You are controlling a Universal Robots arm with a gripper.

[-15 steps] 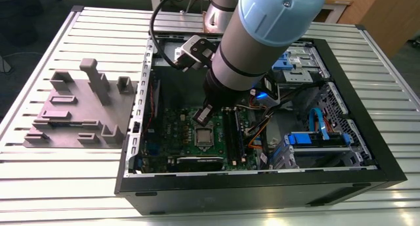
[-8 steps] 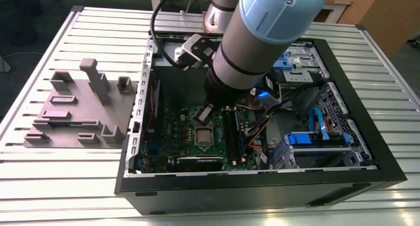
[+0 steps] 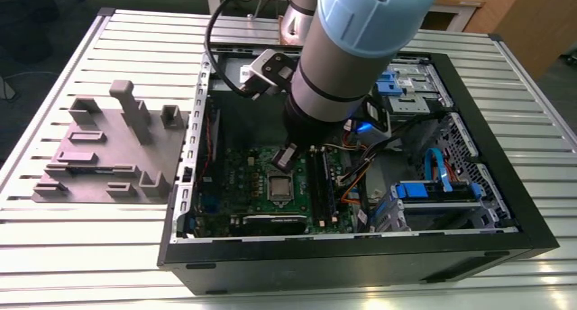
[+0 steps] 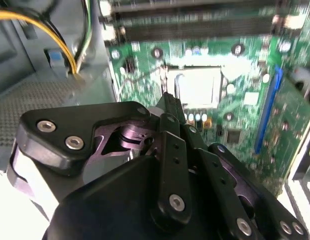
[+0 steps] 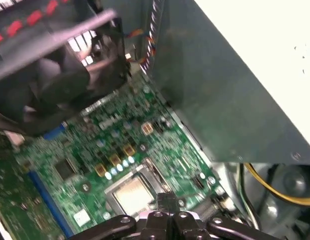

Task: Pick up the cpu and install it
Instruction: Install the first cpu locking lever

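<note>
My gripper (image 3: pixel 286 159) hangs inside the open computer case (image 3: pixel 505 239), just above the green motherboard (image 3: pixel 243 178). In the exterior view a small pale flat square, the cpu (image 3: pixel 285 155), shows in the socket below the fingertips, and the fingers look shut on nothing. The silver-framed socket (image 3: pixel 281 187) lies just below and in front of the gripper. Both wrist views look past the dark fingers (image 4: pixel 171 107) (image 5: pixel 167 199) at the socket (image 4: pixel 197 85) (image 5: pixel 129 192), and the cpu itself shows there beyond the fingers.
A grey moulded plate (image 3: pixel 108 155) with upright posts lies on the slatted table at the exterior view's left. Yellow and black cables (image 4: pixel 70 55), blue-tabbed drive bays (image 3: pixel 433 192), memory slots (image 3: pixel 317 182) and a black fan (image 5: pixel 70 80) crowd the case around the socket.
</note>
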